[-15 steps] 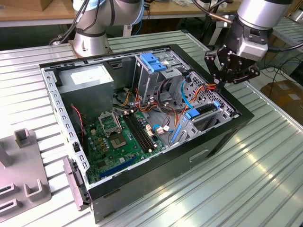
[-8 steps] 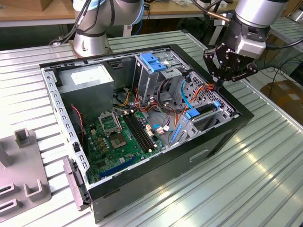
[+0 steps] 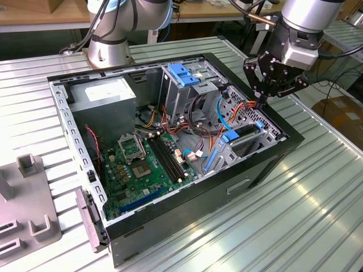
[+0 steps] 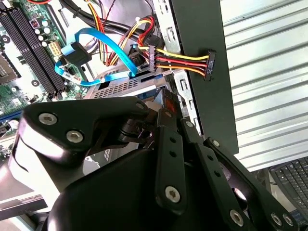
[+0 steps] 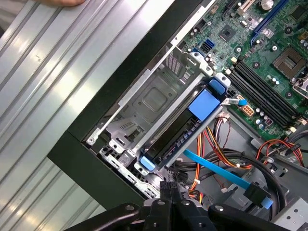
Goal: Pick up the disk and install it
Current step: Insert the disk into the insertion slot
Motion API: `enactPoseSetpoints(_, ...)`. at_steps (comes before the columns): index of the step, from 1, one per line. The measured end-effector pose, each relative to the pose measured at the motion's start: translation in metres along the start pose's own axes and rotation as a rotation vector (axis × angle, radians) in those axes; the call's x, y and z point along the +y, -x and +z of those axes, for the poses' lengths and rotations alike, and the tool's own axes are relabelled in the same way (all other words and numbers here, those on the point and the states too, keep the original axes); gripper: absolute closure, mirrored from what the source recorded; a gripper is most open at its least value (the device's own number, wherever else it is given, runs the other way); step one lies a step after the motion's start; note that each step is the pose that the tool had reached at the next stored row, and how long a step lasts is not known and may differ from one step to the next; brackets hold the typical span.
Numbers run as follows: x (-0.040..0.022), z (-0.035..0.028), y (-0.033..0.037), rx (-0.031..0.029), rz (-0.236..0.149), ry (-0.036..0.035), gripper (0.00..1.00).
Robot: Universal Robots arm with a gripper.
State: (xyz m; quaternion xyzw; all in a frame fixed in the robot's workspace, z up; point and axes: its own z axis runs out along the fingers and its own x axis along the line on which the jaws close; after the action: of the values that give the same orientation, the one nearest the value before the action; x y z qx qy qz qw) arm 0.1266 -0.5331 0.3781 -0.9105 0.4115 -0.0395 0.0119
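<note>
The disk (image 3: 245, 131) sits in the drive bay at the open computer case's edge on the exterior view's right. It is a dark flat slab with blue carrier tabs at both ends. In the first wrist view the disk (image 5: 173, 137) lies slotted between the bay's metal rails, with a wide blue tab on it. My gripper (image 3: 262, 103) hovers just above the bay, fingers shut together with nothing between them. Its fingertips (image 5: 169, 191) point down at the near end of the disk. In the second wrist view the gripper (image 4: 166, 100) stands over the bay beside the case wall.
Orange, yellow and red power wires (image 3: 241, 107) and a thin blue cable (image 5: 216, 168) run close to the bay. A tall metal cage with a blue tab (image 3: 184, 73), the motherboard (image 3: 142, 164) and a power supply (image 3: 105, 93) fill the case. A grey fixture (image 3: 22, 198) stands at the exterior view's left.
</note>
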Motion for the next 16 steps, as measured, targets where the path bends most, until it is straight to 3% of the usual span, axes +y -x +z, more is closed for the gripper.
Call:
enactPoseSetpoints(11, -0.0012, 0.0000, -0.0006, -0.0004, -0.004, 0.0001, 0.90)
enactPoseSetpoints(16, -0.0012, 0.0001, -0.0007, -0.0057, -0.101, -0.0058, 0.90)
